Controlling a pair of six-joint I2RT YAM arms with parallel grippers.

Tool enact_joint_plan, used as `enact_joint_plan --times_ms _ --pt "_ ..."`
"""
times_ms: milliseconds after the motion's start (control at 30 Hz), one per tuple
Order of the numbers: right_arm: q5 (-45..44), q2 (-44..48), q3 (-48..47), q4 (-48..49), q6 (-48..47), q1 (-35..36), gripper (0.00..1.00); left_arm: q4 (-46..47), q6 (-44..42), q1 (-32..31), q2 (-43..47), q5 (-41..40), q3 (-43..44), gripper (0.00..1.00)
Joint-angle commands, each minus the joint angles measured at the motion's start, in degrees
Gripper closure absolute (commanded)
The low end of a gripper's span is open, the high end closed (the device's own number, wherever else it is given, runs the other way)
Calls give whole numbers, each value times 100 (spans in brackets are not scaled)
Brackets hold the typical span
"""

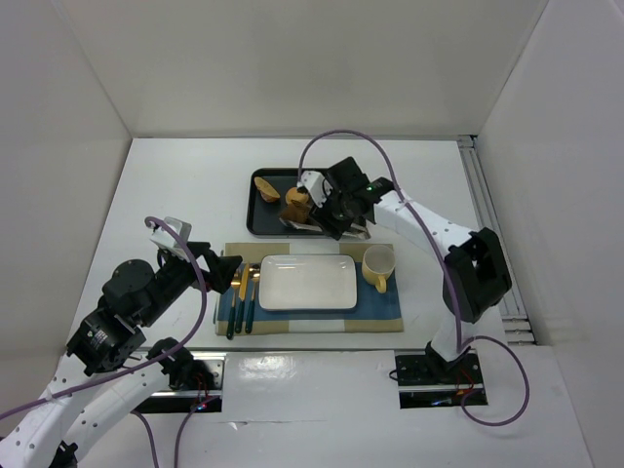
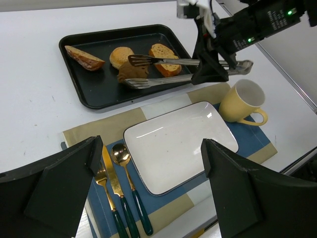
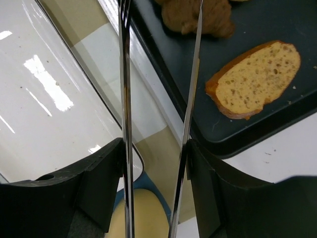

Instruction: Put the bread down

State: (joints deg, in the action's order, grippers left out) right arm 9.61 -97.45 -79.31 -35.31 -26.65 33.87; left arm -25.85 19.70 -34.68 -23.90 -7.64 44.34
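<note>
Clamped about half-closed on the handles of silver metal tongs (image 2: 168, 61), the right gripper (image 2: 214, 62) reaches over a black rectangular tray (image 2: 94, 96). Out ahead of it, the tong tips straddle the dark brown, lumpy croissant-shaped bread (image 2: 132, 72), though whether they actually pinch it cannot be told. Too light a squeeze would likely let the uneven pastry slip from the smooth blades and drop short of the white rectangular ceramic plate (image 2: 178, 144) on the gripper's near side, and the tips could also nudge the golden oval toast slice (image 2: 166, 52) just beside them.
</note>
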Motion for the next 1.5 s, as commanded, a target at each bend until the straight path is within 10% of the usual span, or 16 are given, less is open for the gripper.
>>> enact_joint_plan --times_ms 0,167,367,1467 --pt "-274 -221 -155 323 -120 138 39 150 34 31 -1 -45 -13 0" --pt "-583 -459 -155 428 -121 313 42 150 34 31 -1 -45 -13 0" --pt "-706 -250 -33 586 -173 366 68 150 34 31 -1 -45 -13 0" --pt "-847 806 478 508 -542 252 40 150 34 31 52 -45 -13 0"
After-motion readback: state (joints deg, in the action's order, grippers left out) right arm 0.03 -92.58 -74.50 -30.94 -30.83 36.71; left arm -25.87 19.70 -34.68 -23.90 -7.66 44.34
